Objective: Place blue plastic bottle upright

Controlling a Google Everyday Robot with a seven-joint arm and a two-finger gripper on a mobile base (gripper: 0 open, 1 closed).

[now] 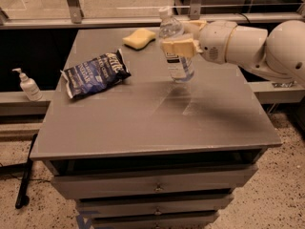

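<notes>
Gripper (185,36) grips the blue plastic bottle (179,68) upright above the table (143,123).
Its tan fingers (177,47) clamp the bottle's middle, cap up, right of the snack bag (94,74), near the yellow sponge (138,37).

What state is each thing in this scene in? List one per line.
blue plastic bottle: upright, capped, gripped at its middle
claw: shut on the bottle, over the table, just right of centre
snack bag: lying flat, crinkled
yellow sponge: lying flat
pump dispenser bottle: upright, left of table
drawers: shut
</notes>
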